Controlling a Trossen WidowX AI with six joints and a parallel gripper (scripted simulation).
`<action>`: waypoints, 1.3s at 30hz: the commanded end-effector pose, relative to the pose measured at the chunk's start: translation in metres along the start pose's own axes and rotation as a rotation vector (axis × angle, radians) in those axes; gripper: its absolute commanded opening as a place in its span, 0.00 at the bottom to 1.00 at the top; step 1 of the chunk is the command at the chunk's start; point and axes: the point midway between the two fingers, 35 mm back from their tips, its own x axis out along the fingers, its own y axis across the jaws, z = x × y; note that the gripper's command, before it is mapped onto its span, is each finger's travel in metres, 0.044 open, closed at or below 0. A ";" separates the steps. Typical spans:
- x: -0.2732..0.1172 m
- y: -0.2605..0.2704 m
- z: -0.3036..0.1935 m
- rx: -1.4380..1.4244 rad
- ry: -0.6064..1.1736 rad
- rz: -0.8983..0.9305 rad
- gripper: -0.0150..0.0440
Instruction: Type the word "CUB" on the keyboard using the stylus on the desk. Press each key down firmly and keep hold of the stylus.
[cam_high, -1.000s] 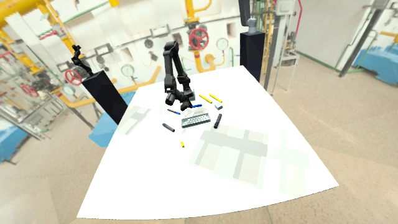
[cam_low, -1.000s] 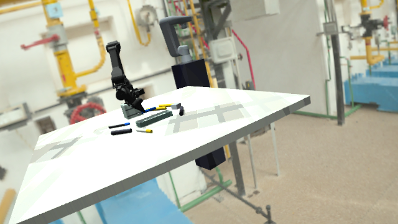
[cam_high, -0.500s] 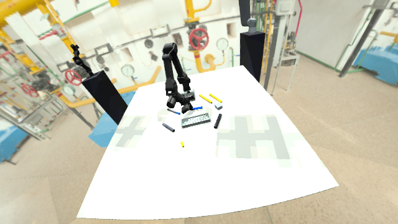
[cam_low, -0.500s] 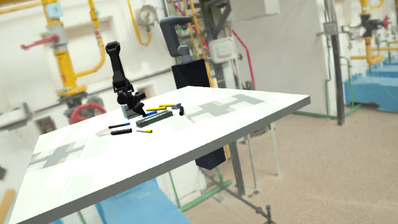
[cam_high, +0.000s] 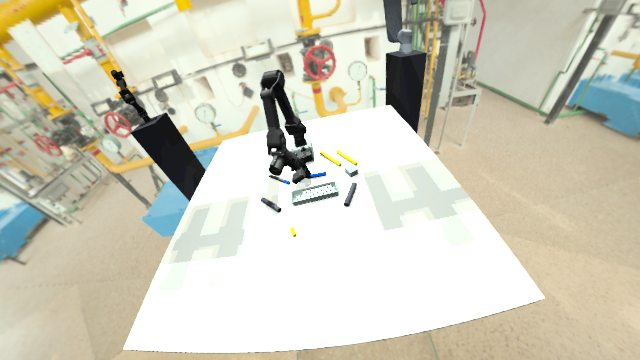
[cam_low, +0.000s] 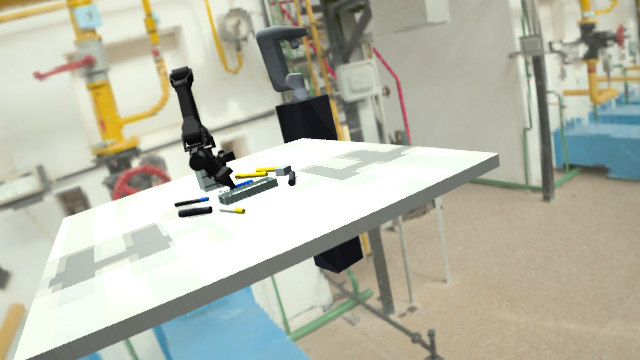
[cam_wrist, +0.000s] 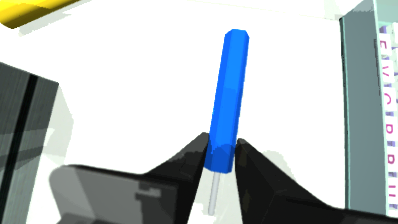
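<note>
My gripper (cam_high: 308, 176) (cam_low: 233, 186) (cam_wrist: 221, 141) is shut on the blue stylus (cam_high: 318, 175) (cam_low: 244, 184) (cam_wrist: 230, 95), near the tip end of its handle. The thin grey tip shows between the fingers in the wrist view, and the handle extends away from them. The keyboard (cam_high: 315, 193) (cam_low: 250, 191) (cam_wrist: 358, 100) is a grey-green tray of white lettered keys. It lies beside the gripper, on the right in the wrist view, where only one column of letters shows, partly cut off by the image edge. The stylus is not over the keys.
A grey slotted block (cam_low: 204, 182) (cam_wrist: 22, 135) stands behind the gripper. Two yellow sticks (cam_high: 330, 158) (cam_high: 346, 157) and a small grey block (cam_high: 351, 171) lie behind the keyboard. Dark bars (cam_high: 270, 204) (cam_high: 350, 194) flank it. A black-and-blue pen (cam_high: 279, 179) and a yellow-ended pen (cam_low: 232, 210) lie nearby.
</note>
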 end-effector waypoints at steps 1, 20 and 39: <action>0.000 0.000 0.000 0.000 0.000 -0.001 0.51; -0.052 0.000 0.030 0.005 -0.005 -0.001 0.51; -0.033 0.011 0.035 0.987 0.358 0.050 0.51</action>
